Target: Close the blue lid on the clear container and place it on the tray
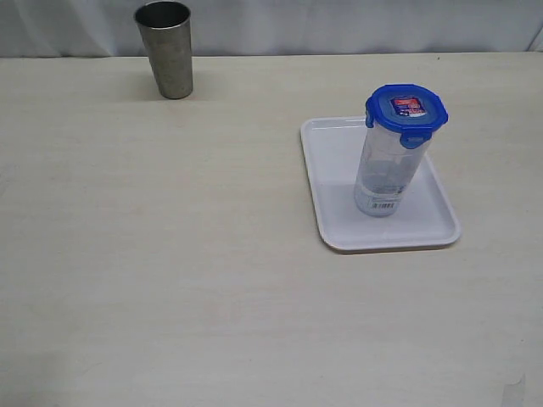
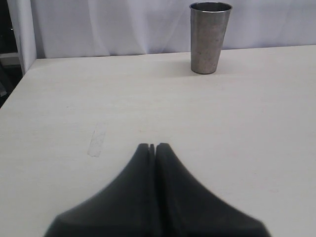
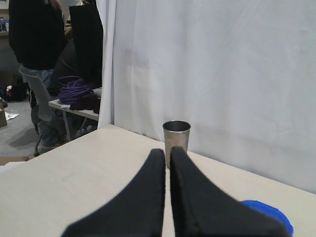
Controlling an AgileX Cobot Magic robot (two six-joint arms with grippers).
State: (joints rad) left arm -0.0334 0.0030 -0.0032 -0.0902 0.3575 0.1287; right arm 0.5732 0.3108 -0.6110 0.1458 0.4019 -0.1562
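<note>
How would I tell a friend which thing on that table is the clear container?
On the pale table, find the flat white tray right of the middle. The clear container stands upright on it, tall and narrow. Unlike the grey steel cup at the back left, it is see-through and wears a blue lid.

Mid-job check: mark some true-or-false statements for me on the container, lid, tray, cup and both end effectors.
The tall clear plastic container stands upright on the flat white tray. True.
The round blue lid is missing from the container. False: it sits on top of it.
The grey steel cup stands on the tray. False: it stands on the table, apart.
The left end effector is shut and empty. True.
The right end effector grips the container. False: shut, holding nothing.
</note>
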